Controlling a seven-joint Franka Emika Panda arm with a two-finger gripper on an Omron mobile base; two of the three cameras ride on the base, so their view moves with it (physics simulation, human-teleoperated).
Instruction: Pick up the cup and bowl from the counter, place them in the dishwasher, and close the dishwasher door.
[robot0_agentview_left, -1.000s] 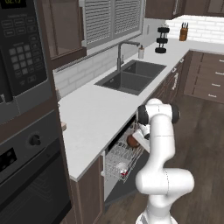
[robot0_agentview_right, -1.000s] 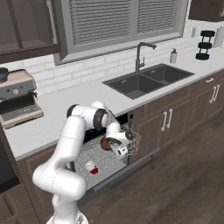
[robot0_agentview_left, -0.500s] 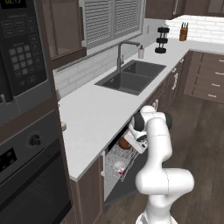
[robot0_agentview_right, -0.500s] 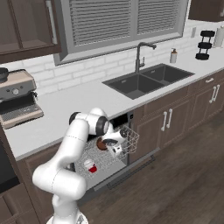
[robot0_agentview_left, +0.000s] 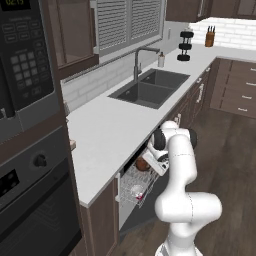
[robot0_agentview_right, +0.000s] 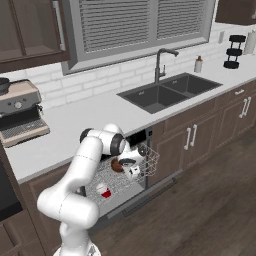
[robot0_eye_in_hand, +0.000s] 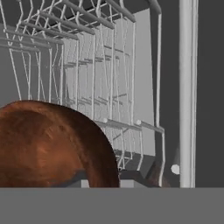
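Note:
My gripper (robot0_agentview_right: 127, 166) is shut on the reddish-brown bowl (robot0_agentview_right: 118, 164), holding it just over the white wire rack (robot0_agentview_right: 142, 167) pulled out of the dishwasher (robot0_agentview_right: 107, 182). From the left the bowl (robot0_agentview_left: 142, 163) hangs at the counter's front edge, with the gripper (robot0_agentview_left: 151, 162) to its right. In the hand view the bowl (robot0_eye_in_hand: 48, 144) bulges up from the lower left, in front of the rack wires (robot0_eye_in_hand: 87, 65). The red-and-white cup (robot0_agentview_right: 103, 190) lies on its side in the rack's lower left part. Under the rack the dark dishwasher door (robot0_agentview_right: 150, 192) lies folded down. The white counter (robot0_agentview_right: 75, 130) runs above.
A dark sink (robot0_agentview_right: 167, 90) with a faucet (robot0_agentview_right: 161, 62) sits in the counter to the right. A coffee machine (robot0_agentview_right: 20, 112) stands at the counter's left end. The black oven (robot0_agentview_left: 30, 200) flanks the dishwasher. Cabinet doors with silver handles (robot0_agentview_right: 192, 135) stand to the right over open wooden floor (robot0_agentview_right: 210, 200).
The gripper with the bowl has shifted a little further in over the rack, toward the dishwasher cavity. The cup has shifted slightly inward with the rack.

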